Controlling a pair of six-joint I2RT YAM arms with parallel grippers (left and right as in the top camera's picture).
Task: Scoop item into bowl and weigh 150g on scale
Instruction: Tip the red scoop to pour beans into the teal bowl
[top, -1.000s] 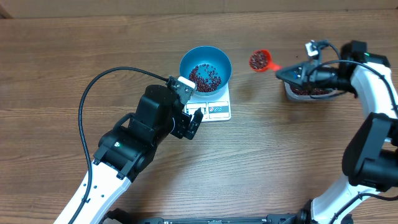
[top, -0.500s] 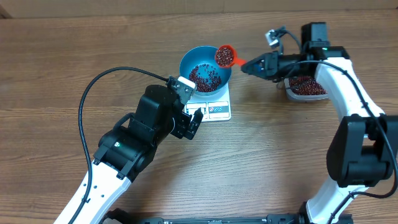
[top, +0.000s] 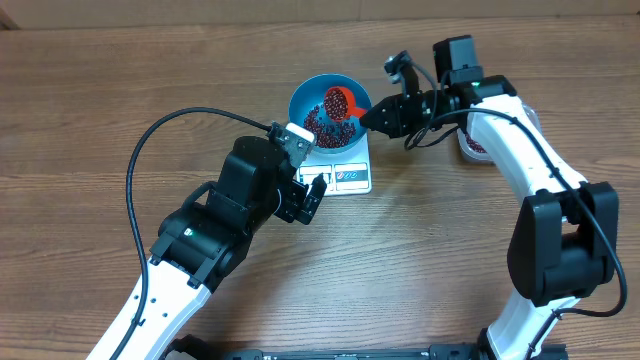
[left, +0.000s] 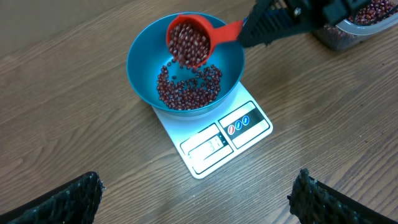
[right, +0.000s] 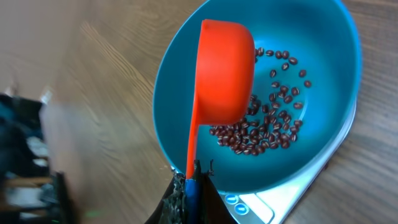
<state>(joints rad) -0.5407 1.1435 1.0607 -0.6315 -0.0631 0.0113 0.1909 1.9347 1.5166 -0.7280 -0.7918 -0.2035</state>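
In the bowl (top: 303, 98) lies a loose pile of small dark red beans (top: 322, 124). They cover part of the bottom, and the rest of the blue inside is bare. The bowl sits on the back part of the white scale (top: 352, 178). The bowl is wider than the scale, so only the front strip with the little screen and buttons sticks out. I cannot read the screen.

Just above the bowl is a red scoop (top: 339, 101). It is full of the same beans and it is tipped toward the bowl. From the left wrist view, a few beans hang at its low edge, right over the pile.

The right pincer (top: 373, 118) is shut tight on the scoop handle. It is beside the right rim of the bowl. From its own camera the red handle runs down between its two fingers.

The left pincer (left: 196, 202) is wide open and holds nothing. It hangs in front of the scale, and its two black fingers stand far apart.

A clear tub (left: 348, 28) with more beans sits to the right, partly hidden behind the right arm. All of it is on a brown wood table (top: 450, 260).
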